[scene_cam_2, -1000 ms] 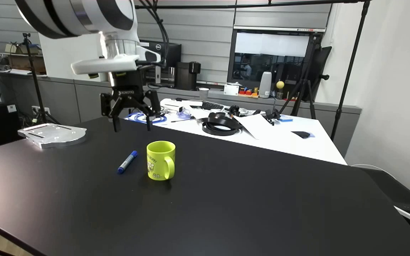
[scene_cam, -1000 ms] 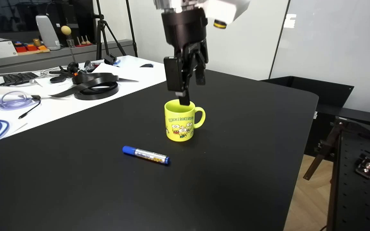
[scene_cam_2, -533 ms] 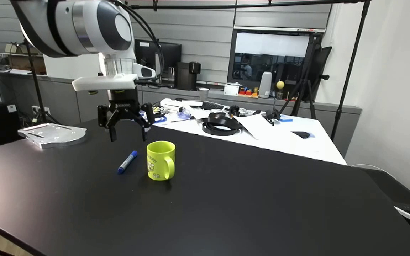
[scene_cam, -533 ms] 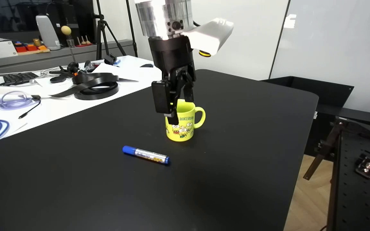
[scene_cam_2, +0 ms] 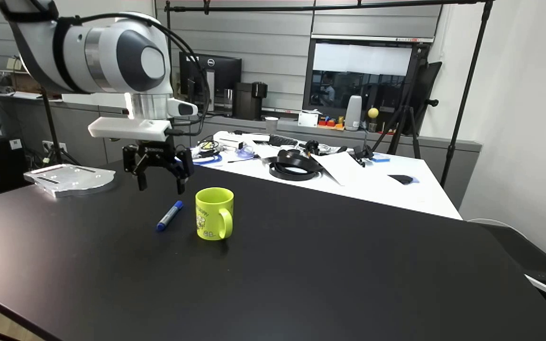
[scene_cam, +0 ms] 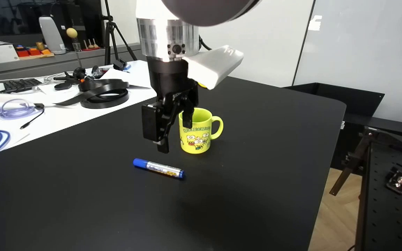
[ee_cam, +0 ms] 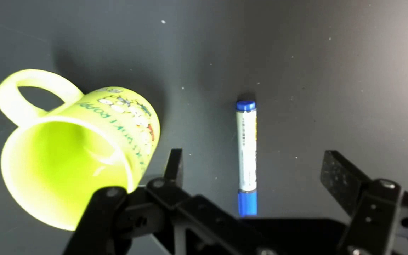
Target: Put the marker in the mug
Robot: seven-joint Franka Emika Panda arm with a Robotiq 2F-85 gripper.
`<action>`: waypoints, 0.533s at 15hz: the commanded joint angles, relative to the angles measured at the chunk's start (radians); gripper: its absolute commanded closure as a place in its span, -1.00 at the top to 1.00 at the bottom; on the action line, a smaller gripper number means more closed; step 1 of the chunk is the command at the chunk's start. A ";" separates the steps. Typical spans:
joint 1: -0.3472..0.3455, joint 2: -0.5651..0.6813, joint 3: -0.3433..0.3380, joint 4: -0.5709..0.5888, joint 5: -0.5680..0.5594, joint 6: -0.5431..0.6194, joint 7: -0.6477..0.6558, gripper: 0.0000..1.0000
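The marker (scene_cam: 158,168) lies flat on the dark table, with a white printed label, a blue cap and a blue end. It also shows in an exterior view (scene_cam_2: 169,216) and in the wrist view (ee_cam: 247,148). The yellow mug (scene_cam: 195,139) stands upright beside it, handle pointing away from the marker; it also shows in an exterior view (scene_cam_2: 212,215) and in the wrist view (ee_cam: 129,124). My gripper (scene_cam: 175,136) is open and empty, above the table. In the wrist view the marker lies between the spread fingers (ee_cam: 251,157), with the mug just outside the left finger. The cap's far end is hidden.
The dark table (scene_cam_2: 301,274) carries a silver metal plate (scene_cam_2: 71,181) at its far left edge. A white table (scene_cam: 92,115) adjoins it, with a black strap roll (scene_cam: 105,96), cables and a keyboard. A perforated black surface (scene_cam: 393,209) stands beyond the dark table's edge.
My gripper has come down and shifted from above the mug toward the marker, fingers still open. The marker and the mug have not moved.
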 commanded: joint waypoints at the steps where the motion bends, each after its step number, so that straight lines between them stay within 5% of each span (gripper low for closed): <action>1: 0.046 0.056 -0.010 0.041 0.003 0.017 0.038 1.00; 8: 0.084 0.140 -0.055 0.137 -0.018 -0.043 0.027 1.00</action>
